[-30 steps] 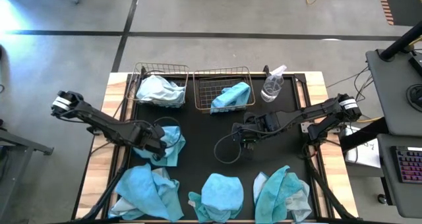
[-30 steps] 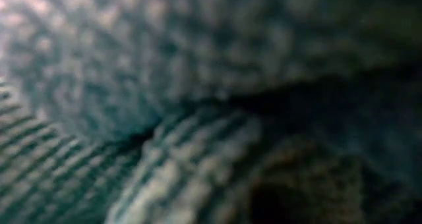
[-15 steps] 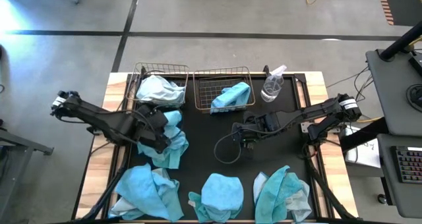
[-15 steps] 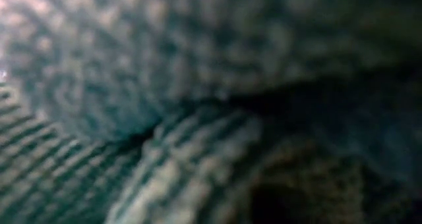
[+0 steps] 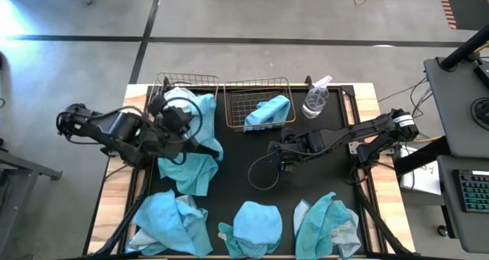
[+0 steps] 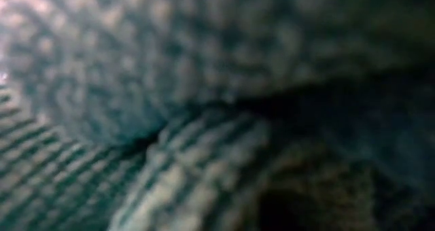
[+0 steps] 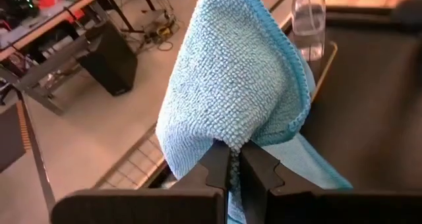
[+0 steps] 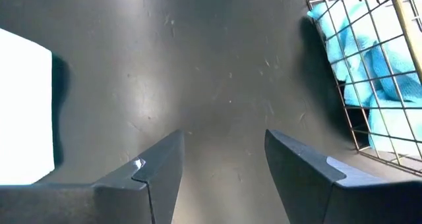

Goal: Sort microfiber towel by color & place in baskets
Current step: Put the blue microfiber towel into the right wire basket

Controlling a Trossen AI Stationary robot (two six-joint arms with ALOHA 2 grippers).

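Observation:
My left gripper (image 5: 191,140) is shut on a turquoise microfiber towel (image 5: 200,168) beside the left basket (image 5: 160,82), which holds a pale towel (image 5: 174,99). The right basket (image 5: 260,88) holds a turquoise towel (image 5: 269,109). Three heaps of turquoise and pale towels lie along the near edge: left (image 5: 172,222), middle (image 5: 256,225), right (image 5: 328,223). My right gripper (image 5: 280,159) rests open, low over the mat's middle, touching nothing; its wrist view shows the gripper (image 8: 224,158) over bare mat beside the right basket (image 8: 356,66). Cloth pressed against the lens fills the low view. My left gripper (image 7: 235,159) pinches the turquoise towel by a bunched fold (image 7: 232,140) between its two fingers. The cloth mounds up past the fingertips (image 7: 231,72) and another part trails below them (image 7: 310,168). Seen from above, its lower end (image 5: 191,185) spreads toward the near edge; whether that end touches the mat is unclear.
A clear spray bottle (image 5: 315,98) stands right of the right basket at the far edge. My right arm's own black cable (image 5: 260,172) loops over the mat by my right gripper. Bare black mat (image 5: 244,149) lies between the baskets and the heaps.
My left gripper, shut on the turquoise towel, has risen and moved toward the far edge, up to the left basket. The towel was bunched on the mat; it is now drawn up, its upper part over the basket's near right corner, its lower part trailing behind.

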